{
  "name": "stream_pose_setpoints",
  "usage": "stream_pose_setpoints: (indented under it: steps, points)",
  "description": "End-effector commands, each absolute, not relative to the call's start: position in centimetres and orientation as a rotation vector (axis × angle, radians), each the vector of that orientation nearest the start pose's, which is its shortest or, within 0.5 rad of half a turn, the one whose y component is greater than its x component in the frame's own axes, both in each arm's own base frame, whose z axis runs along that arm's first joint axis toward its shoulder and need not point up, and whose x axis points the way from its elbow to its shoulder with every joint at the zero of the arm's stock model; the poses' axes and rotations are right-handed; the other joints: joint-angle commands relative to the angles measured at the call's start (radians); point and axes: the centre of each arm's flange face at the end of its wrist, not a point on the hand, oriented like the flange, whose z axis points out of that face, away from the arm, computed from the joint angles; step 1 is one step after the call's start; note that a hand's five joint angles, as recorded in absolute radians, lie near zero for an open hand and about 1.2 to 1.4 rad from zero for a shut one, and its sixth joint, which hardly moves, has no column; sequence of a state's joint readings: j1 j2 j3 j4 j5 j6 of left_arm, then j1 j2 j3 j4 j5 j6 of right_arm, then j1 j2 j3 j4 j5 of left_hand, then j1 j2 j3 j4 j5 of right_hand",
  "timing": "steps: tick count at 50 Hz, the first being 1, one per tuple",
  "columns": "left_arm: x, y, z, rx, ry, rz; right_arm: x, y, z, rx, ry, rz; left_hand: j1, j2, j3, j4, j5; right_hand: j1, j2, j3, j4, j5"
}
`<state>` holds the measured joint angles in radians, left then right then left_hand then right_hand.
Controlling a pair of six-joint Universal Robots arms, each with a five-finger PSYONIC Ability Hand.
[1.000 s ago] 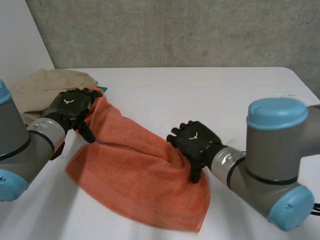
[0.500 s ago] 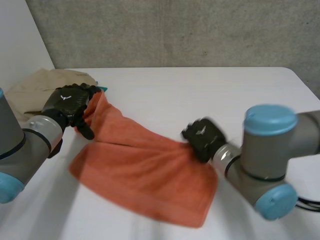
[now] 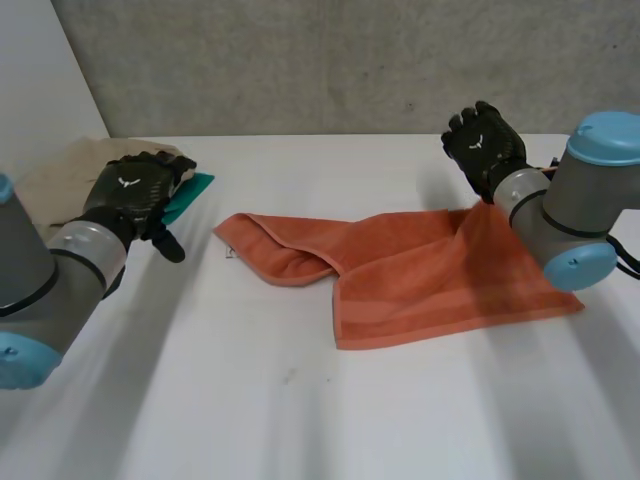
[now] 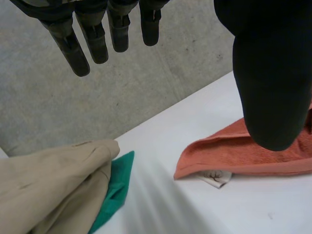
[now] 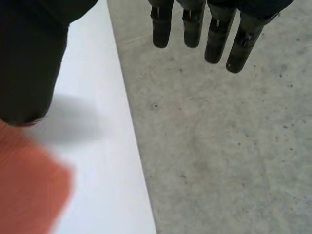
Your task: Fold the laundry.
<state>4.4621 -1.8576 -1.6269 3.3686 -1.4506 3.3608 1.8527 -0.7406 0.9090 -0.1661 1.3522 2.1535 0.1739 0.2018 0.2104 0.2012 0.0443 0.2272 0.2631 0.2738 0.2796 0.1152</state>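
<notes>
The orange towel [image 3: 420, 270] lies on the desk [image 3: 300, 400], stretched sideways between the two arms. Its left end is doubled over into a loose roll with a small white label [image 4: 214, 177] peeking out beneath. The wider right part lies flat.

The right hand [image 3: 485, 145] is raised above the towel's far right corner. Its fingers are straight, spread from the thumb, and point at the wall, so it is open and grips nothing. That corner rises in a peak toward the right wrist. It may be resting against the arm, but I cannot tell from here. In the right wrist view the orange cloth sits blurred under the thumb rather than between thumb and fingers.

The left hand [image 3: 135, 195] is also open and empty, with straight fingers. It hovers well apart from the towel's rolled end, over a beige cloth [image 3: 55, 180] and a teal cloth [image 3: 190, 190] piled at the desk's left edge.

I judge the towel has been spread out for folding but is not yet flat. The rolled left end needs straightening, and the left hand is the one placed to reach it.
</notes>
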Motion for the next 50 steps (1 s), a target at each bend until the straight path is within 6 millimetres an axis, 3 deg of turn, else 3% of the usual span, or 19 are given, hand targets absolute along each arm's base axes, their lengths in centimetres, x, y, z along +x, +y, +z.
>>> stream_pose_setpoints:
  steps: [1,4,6,11,15,22,28,32,35,36,37,39,41,43,44,48,50]
  points:
    - [-23.5,-33.0,20.6,0.797,2.231,-2.14,28.4,-39.6,21.9,-1.441,2.086,-2.447,0.004,-0.024,-0.032,-0.023,-0.041,-0.053,-0.089,-0.099,-0.105,-0.115]
    - [-24.3,-33.0,20.3,0.848,2.213,-2.129,29.2,-35.8,24.3,-1.267,2.151,-2.369,0.004,-0.024,-0.032,-0.023,-0.041,-0.053,-0.089,-0.099,-0.105,-0.115]
    - [-24.8,-32.7,20.2,0.869,2.213,-2.132,29.5,-33.2,24.8,-1.168,2.19,-2.237,0.004,-0.024,-0.032,-0.023,-0.041,-0.053,-0.089,-0.099,-0.105,-0.115]
    - [-25.0,-32.2,19.8,0.885,2.231,-2.119,30.1,-29.7,22.8,-0.967,2.285,-1.908,0.004,-0.024,-0.032,-0.023,-0.041,-0.053,-0.089,-0.099,-0.105,-0.115]
    - [-25.0,-31.8,19.7,0.882,2.242,-2.11,31.9,-27.0,21.3,-0.865,2.275,-1.695,0.002,-0.026,-0.035,-0.026,-0.044,-0.053,-0.089,-0.099,-0.105,-0.115]
    - [-24.8,-31.1,19.6,0.893,2.252,-2.096,33.7,-25.9,17.0,-0.844,2.31,-1.523,0.001,-0.026,-0.035,-0.026,-0.044,-0.043,-0.078,-0.089,-0.095,-0.105]
    - [-24.6,-30.9,19.7,0.888,2.257,-2.095,35.2,-26.2,14.4,-0.877,2.289,-1.524,0.001,-0.026,-0.035,-0.026,-0.044,0.075,0.039,0.028,0.022,0.012]
    - [-24.3,-30.8,19.4,0.882,2.266,-2.085,35.6,-26.7,12.7,-0.921,2.292,-1.528,0.001,-0.026,-0.035,-0.026,-0.044,0.254,0.218,0.207,0.201,0.191]
    - [-24.3,-30.7,19.3,0.883,2.27,-2.078,35.8,-26.9,12.0,-0.965,2.285,-1.543,0.001,-0.026,-0.035,-0.026,-0.044,0.634,0.598,0.588,0.582,0.572]
    - [-24.2,-30.7,19.2,0.88,2.273,-2.076,35.9,-27.1,12.2,-0.972,2.272,-1.565,0.001,-0.027,-0.036,-0.027,-0.044,1.092,1.056,1.045,1.04,1.03]
    - [-24.2,-30.8,19.2,0.879,2.271,-2.078,36.0,-27.3,12.6,-0.967,2.262,-1.583,0.001,-0.027,-0.036,-0.027,-0.044,1.168,1.132,1.122,1.116,1.106]
    - [-24.2,-30.8,19.2,0.877,2.268,-2.081,35.9,-27.6,13.3,-0.947,2.245,-1.622,0.001,-0.027,-0.036,-0.027,-0.044,1.169,1.133,1.122,1.117,1.107]
    - [-24.2,-31.0,19.4,0.872,2.263,-2.088,35.8,-27.6,15.5,-0.925,2.188,-1.69,0.001,-0.027,-0.036,-0.027,-0.044,1.169,1.133,1.122,1.117,1.107]
    - [-24.2,-31.2,19.6,0.863,2.252,-2.1,35.6,-27.5,18.3,-0.906,2.128,-1.756,0.001,-0.027,-0.036,-0.027,-0.044,1.169,1.133,1.122,1.117,1.107]
    - [-24.1,-31.3,19.7,0.859,2.249,-2.105,35.3,-27.1,21.2,-0.884,2.072,-1.819,0.001,-0.027,-0.036,-0.027,-0.044,1.169,1.133,1.122,1.117,1.107]
    - [-24.6,-31.8,20.4,0.857,2.219,-2.142,34.4,-25.5,25.9,-0.936,1.968,-1.908,0.001,-0.027,-0.036,-0.027,-0.044,1.169,1.133,1.122,1.117,1.107]
    - [-24.8,-32.0,20.7,0.858,2.208,-2.159,34.2,-24.9,26.8,-0.996,1.944,-1.915,0.001,-0.027,-0.036,-0.027,-0.044,1.169,1.133,1.122,1.117,1.107]
